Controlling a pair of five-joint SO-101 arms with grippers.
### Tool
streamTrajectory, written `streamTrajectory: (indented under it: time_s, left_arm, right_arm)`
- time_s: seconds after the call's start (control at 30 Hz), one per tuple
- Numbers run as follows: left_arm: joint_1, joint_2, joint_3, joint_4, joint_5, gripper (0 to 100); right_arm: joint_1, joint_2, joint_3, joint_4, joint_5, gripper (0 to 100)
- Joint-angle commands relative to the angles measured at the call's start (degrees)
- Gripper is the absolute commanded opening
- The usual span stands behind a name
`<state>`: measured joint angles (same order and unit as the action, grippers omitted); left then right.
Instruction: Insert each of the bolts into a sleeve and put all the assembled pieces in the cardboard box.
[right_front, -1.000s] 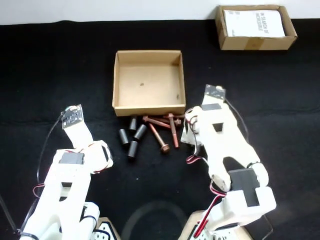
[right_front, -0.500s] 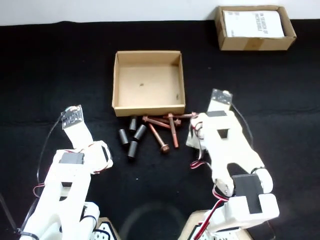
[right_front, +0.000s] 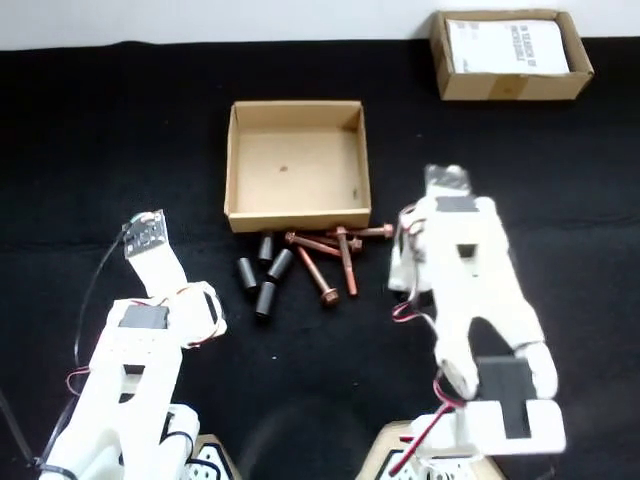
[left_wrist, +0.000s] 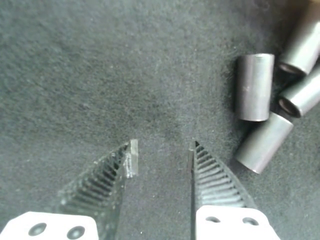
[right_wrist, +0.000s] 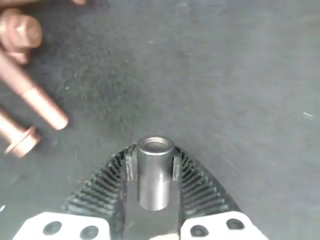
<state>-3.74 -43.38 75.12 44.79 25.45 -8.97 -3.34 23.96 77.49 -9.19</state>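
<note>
In the lower right of the high view, the right arm (right_front: 455, 270) has lifted a little over the last second, and its wrist still stands close beside the pile. The right gripper (right_wrist: 154, 152) has its ribbed jaws closed on a grey sleeve (right_wrist: 154, 175), held upright with the open bore facing the camera. Several copper bolts (right_wrist: 30, 85) lie at the upper left of that wrist view, near the sleeve but not touching it. The lift looks done, so the next step is probably to get a bolt into this bore. In the lower left the left arm (right_front: 145, 320) has not moved. The left gripper (left_wrist: 163, 150) is spread about a sleeve's width and holds nothing, poised over the black cloth (left_wrist: 100, 65) with the loose sleeves (left_wrist: 255, 87) just beside it at the right of its view. Toward mid-frame in the high view, four loose sleeves (right_front: 266, 298) and the copper bolts (right_front: 346, 262) lie clustered against the near wall of the cardboard box (right_front: 297, 218), which has no assembled piece in it yet. A second box (right_front: 510, 87) with a printed sheet in it sits at the far upper right.
</note>
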Motion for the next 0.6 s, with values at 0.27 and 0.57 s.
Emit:
streamTrajectory:
  time_s: [0.27, 0.57]
  left_arm:
    - [8.31, 1.19, -24.13, 17.14, 0.26, 17]
    - [20.79, 23.69, -61.23, 38.51, 11.16, 17]
  right_arm:
    - [10.51, -22.81, -0.75, 9.63, 3.34, 0.8]
    - [21.58, -46.55, 21.14, -2.15, 13.10, 0.8]
